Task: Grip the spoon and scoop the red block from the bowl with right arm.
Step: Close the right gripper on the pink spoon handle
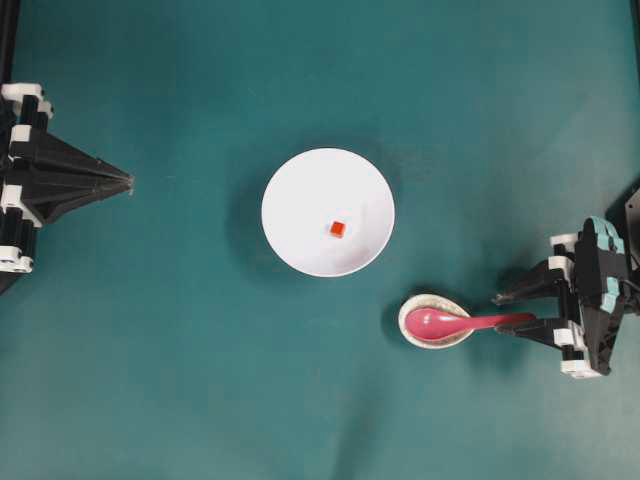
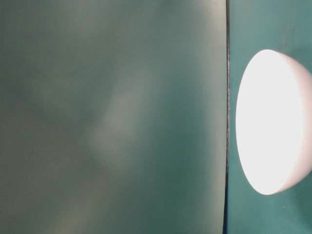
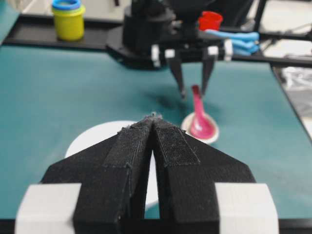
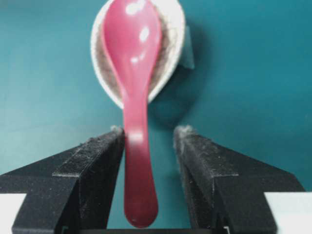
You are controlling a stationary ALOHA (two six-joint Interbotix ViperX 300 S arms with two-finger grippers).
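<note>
While I watch from above:
spoon [image 1: 455, 322]: handle points at my right gripper [image 1: 513, 308]
right gripper: spread wide, straddling handle
left gripper [image 1: 128, 182]: clenched

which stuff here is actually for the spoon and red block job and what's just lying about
For the job:
- spoon, scoop resting in the small dish
- red block, inside the bowl
- bowl
- right gripper, open around the spoon handle

Just lying about:
- small dish
- left gripper, shut, off to the side
- yellow cup, red cup and blue utensils beyond the mat
</note>
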